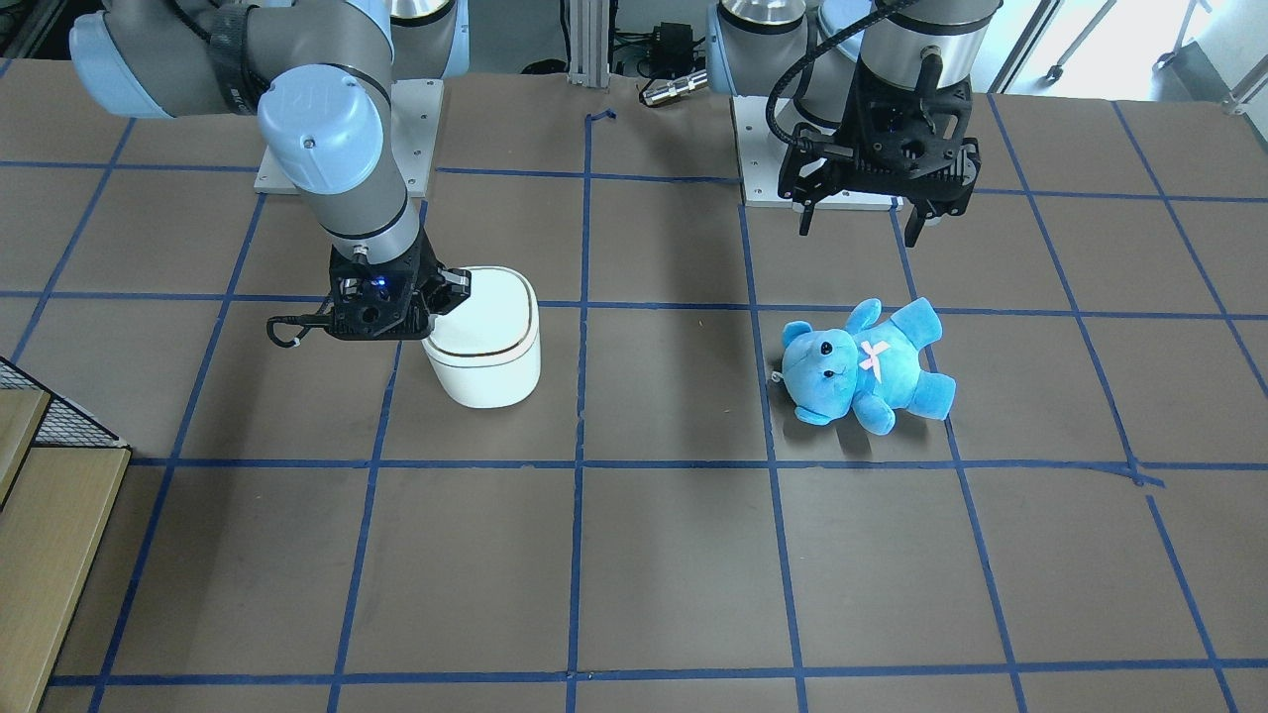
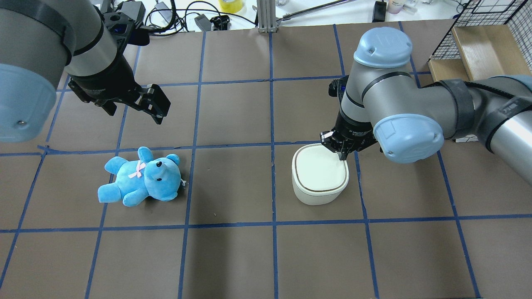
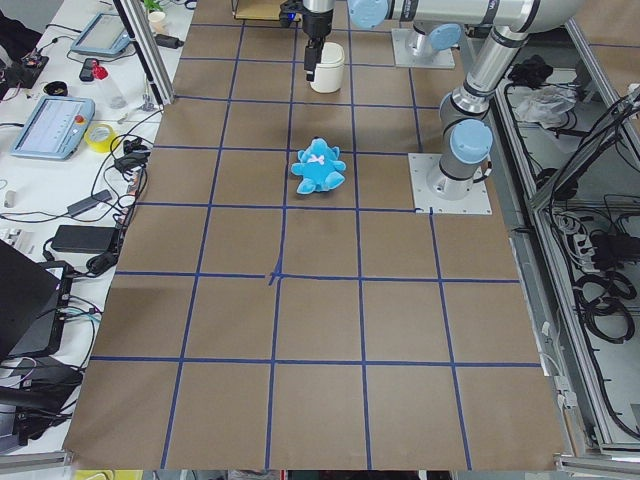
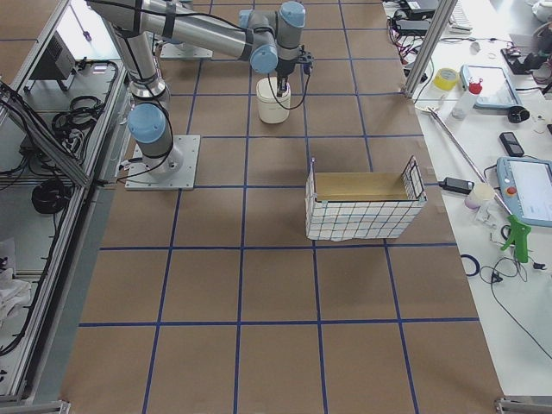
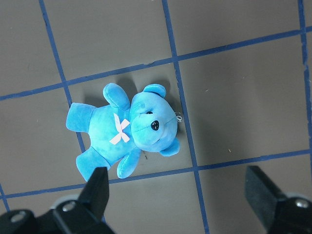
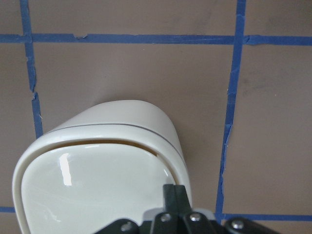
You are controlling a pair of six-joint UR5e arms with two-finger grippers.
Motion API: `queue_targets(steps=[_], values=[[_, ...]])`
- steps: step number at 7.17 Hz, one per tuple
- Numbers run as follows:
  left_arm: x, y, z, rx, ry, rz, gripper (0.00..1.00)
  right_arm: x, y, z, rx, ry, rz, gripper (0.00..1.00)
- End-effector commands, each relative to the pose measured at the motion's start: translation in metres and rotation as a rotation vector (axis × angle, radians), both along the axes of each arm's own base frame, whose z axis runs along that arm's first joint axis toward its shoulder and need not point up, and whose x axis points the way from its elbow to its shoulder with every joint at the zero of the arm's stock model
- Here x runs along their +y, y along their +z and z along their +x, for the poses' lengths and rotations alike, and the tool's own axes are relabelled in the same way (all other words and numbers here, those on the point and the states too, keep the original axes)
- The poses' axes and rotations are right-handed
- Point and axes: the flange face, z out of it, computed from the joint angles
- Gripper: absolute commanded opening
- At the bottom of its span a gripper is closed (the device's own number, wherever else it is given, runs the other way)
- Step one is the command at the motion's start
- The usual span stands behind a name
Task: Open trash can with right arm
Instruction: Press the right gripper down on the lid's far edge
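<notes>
The white trash can (image 1: 485, 342) stands on the brown table, its lid down; it also shows in the overhead view (image 2: 319, 174) and the right wrist view (image 6: 97, 185). My right gripper (image 1: 451, 290), with its blue light on, is shut. Its tips rest on the lid's corner away from the robot's base, as the overhead view (image 2: 341, 154) and the right wrist view (image 6: 175, 192) show. A thin gap shows along the lid's far rim. My left gripper (image 1: 862, 223) is open and empty, high above the table (image 5: 180, 195).
A blue teddy bear (image 1: 862, 366) lies on its back under the left gripper (image 2: 139, 176). A wire basket with a wooden box (image 2: 478, 41) stands at the table's right end. Blue tape lines grid the table.
</notes>
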Motion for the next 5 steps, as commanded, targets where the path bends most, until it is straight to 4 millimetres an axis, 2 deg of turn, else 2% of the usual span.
queue_targets(steps=[1, 5], values=[[0.0000, 0.0000, 0.0000, 0.000, 0.000, 0.000, 1.00, -0.0010, -0.0034, 0.0001, 0.001, 0.000, 0.007, 0.00], [0.0000, 0.0000, 0.0000, 0.000, 0.000, 0.000, 1.00, -0.0020, -0.0050, 0.0024, -0.020, -0.002, 0.008, 0.00]])
